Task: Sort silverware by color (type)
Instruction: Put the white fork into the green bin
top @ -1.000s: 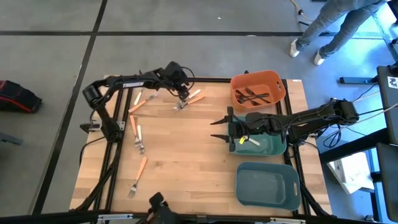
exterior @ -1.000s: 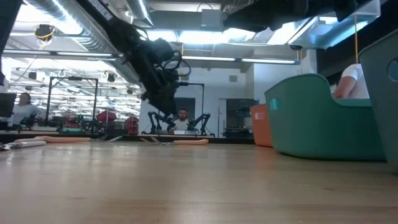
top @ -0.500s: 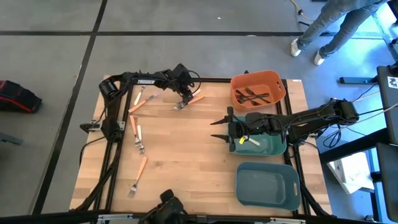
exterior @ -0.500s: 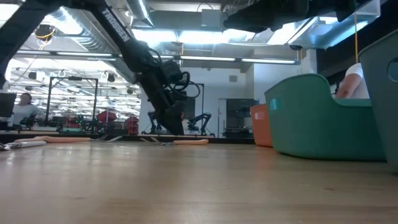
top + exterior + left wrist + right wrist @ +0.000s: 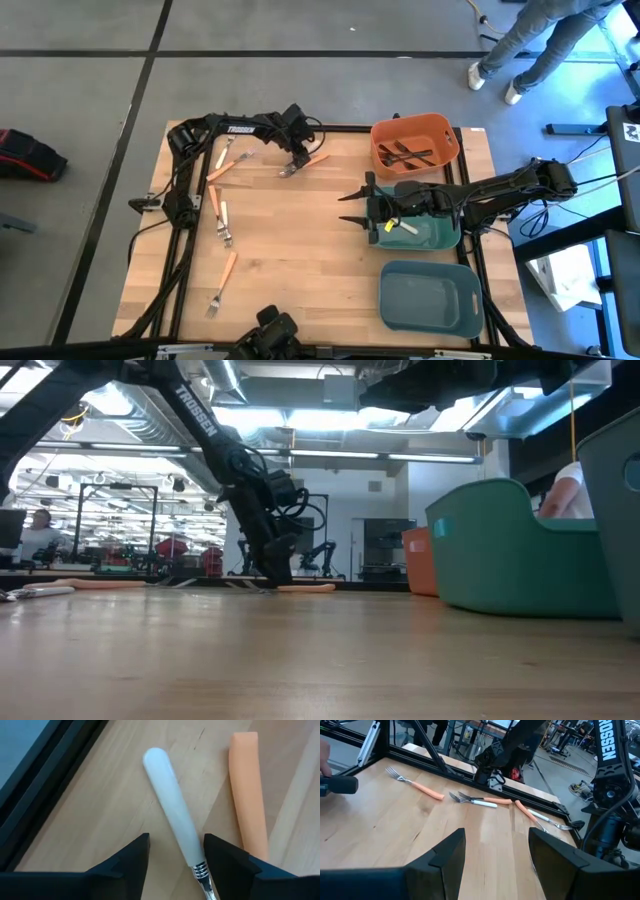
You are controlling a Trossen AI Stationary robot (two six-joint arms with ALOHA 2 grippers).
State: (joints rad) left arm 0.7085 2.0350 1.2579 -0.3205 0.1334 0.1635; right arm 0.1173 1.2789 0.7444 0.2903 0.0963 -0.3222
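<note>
My left gripper (image 5: 297, 157) is down low over two forks lying side by side at the table's far middle. It is open, with one finger on each side of the white handle (image 5: 172, 820) of one fork, and I see no touch. The other fork's orange handle (image 5: 246, 790) lies just outside one finger. Several more orange- and white-handled forks (image 5: 224, 222) lie flat along the table's left side. Dark forks (image 5: 405, 153) lie in the orange bin (image 5: 440, 125). My right gripper (image 5: 350, 205) hovers open beside the teal bin (image 5: 440, 238).
A white-handled fork (image 5: 403, 227) lies in the teal bin, and a second blue-grey bin (image 5: 430, 296) stands at the near right. The table's middle is bare wood (image 5: 300, 250). A person's legs (image 5: 525, 40) show on the floor beyond the far right corner.
My left gripper has come down toward the two forks at the far middle of the table and has tipped more steeply downward, staying open. The forks have not moved.
</note>
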